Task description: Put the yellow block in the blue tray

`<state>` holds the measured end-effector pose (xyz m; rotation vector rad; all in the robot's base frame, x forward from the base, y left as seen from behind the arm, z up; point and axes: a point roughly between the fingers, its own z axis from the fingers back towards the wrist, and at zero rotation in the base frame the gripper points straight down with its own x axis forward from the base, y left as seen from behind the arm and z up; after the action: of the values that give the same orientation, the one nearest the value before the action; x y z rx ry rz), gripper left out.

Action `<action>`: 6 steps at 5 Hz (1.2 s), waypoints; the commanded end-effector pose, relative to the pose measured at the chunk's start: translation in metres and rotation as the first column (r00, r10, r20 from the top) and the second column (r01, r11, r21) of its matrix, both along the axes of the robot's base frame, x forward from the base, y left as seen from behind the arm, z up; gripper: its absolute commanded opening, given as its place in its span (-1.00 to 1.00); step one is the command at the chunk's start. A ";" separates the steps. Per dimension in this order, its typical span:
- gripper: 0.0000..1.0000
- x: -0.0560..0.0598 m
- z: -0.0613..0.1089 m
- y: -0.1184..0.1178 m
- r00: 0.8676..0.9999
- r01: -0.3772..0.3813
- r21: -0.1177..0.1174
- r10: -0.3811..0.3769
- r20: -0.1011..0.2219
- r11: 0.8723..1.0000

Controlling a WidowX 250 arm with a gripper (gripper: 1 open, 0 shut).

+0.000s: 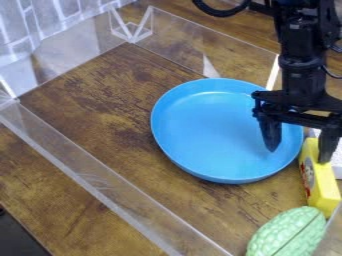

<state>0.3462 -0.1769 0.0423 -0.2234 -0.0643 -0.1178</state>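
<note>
One block [318, 186] to move: yellow, on bench just right of tray [201, 135], nothing in tray yet. My tool [297, 130] released, empty, hanging over tray's right rim. Block looks rigid, light, smooth. Pinch across narrow sides, mid-length.

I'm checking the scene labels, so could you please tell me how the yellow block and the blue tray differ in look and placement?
The yellow block is a narrow straight-edged bar, while the blue tray is a round shallow dish with a raised rim. The block is far smaller than the tray, the biggest object in view. The block lies just outside the tray's right rim, at the picture's edge; the tray sits mid-table. Both rest on the wooden surface.
</note>
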 end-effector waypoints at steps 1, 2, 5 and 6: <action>1.00 0.002 -0.014 0.011 1.000 -0.007 0.010 0.007 -0.012 1.000; 1.00 0.003 -0.019 0.012 1.000 -0.006 0.007 0.006 -0.016 1.000; 1.00 0.006 -0.038 0.015 1.000 0.001 0.005 -0.001 -0.022 1.000; 1.00 0.008 -0.045 0.018 1.000 0.004 0.005 -0.004 -0.023 1.000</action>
<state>0.3591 -0.1706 0.0191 -0.2471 -0.0852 -0.1129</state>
